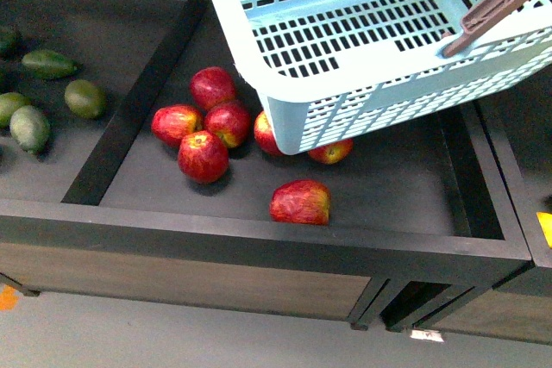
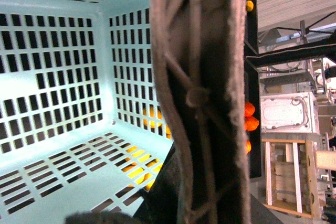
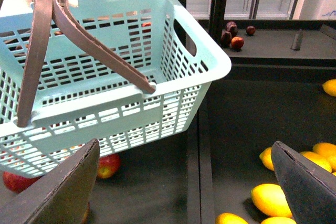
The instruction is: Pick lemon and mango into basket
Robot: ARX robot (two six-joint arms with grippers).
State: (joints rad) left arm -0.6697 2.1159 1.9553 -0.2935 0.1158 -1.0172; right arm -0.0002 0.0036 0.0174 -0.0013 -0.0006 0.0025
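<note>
The turquoise basket hangs tilted above the apple bin, and its inside holds nothing. My left gripper is shut on the basket's brown handle. In the right wrist view the basket is close by, with my right gripper open below it, over the divider between two bins. Several yellow lemons lie in the bin by one finger. Dark red-maroon fruits, which look like the mango, sit in a farther bin. Neither gripper shows in the front view.
Several red apples lie in the black bin under the basket, one apart at the front. Green fruits fill the left bin. A black divider separates apples from lemons. Orange tangerines show past the handle.
</note>
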